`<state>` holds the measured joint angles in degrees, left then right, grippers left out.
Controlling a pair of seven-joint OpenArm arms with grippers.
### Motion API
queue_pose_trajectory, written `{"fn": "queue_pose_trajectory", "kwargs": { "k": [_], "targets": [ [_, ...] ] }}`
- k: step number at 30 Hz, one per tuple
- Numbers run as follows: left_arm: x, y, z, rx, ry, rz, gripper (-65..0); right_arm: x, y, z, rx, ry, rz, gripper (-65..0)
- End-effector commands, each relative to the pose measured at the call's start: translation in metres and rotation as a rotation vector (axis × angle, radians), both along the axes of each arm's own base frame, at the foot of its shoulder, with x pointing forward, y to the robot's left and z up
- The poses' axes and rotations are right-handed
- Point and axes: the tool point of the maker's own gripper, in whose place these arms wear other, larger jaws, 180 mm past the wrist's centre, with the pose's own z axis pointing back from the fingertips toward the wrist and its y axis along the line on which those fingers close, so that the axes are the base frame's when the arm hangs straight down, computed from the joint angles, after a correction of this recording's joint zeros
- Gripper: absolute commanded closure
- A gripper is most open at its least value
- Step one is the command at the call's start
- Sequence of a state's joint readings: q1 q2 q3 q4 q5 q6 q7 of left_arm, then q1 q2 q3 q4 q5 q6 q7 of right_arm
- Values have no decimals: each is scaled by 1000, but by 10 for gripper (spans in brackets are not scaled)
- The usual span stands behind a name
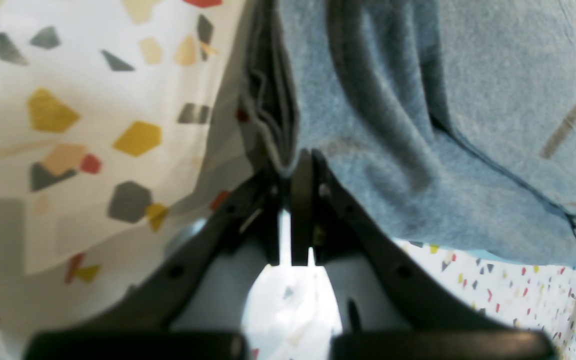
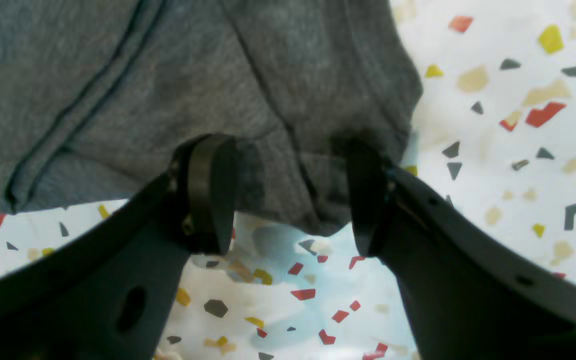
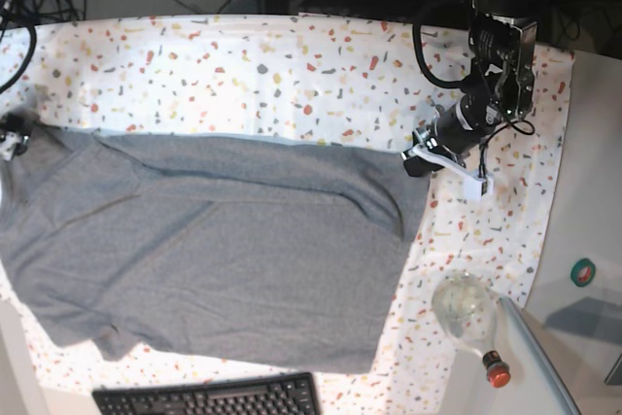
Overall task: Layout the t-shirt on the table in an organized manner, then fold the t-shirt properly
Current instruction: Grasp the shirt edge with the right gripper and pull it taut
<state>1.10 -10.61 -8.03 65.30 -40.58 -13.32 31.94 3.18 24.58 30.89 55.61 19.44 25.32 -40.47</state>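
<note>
The grey t-shirt (image 3: 214,240) lies spread wide over the speckled table (image 3: 243,75), its long upper edge running left to right. At the shirt's upper right corner my left gripper (image 3: 416,157) holds the cloth. In the left wrist view its jaws (image 1: 300,167) are shut on the folded edge of the t-shirt (image 1: 418,125), just above the table (image 1: 68,100). My right gripper (image 3: 12,135) sits at the shirt's far left corner. Its fingers (image 2: 213,190) stand wide apart, and a loose lobe of the t-shirt (image 2: 168,75) hangs between them over the table (image 2: 518,150).
A clear bottle (image 3: 471,318) with a red cap lies near the table's front right corner. A black keyboard (image 3: 209,397) sits at the front edge. A green tape roll (image 3: 583,272) rests on the grey side surface at right. Cables crowd the back.
</note>
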Motion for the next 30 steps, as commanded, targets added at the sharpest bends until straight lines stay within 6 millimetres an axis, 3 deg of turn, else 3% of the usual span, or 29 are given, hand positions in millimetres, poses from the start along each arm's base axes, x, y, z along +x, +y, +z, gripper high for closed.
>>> {"fn": "queue_pose_trajectory", "kwargs": {
  "k": [1, 3, 8, 15, 20, 30],
  "targets": [
    [12, 3, 12, 2, -49, 6, 0, 12, -13, 16, -27, -48, -5, -326],
    [13, 5, 13, 2, -50, 11, 0, 12, -13, 16, -27, -48, -5, -320],
    [13, 5, 12, 2, -48, 11, 0, 7, -11, 14, -18, -13, 0, -219],
    [12, 5, 12, 2, -47, 11, 0, 8, -11, 14, -17, -15, -1, -195],
    [12, 10, 12, 17, -45, 4, 0, 15, -11, 18, -17, -29, -1, 0],
    [8, 20, 11, 40, -37, 1, 0, 18, -11, 20, -17, -32, -1, 0]
  ]
}}
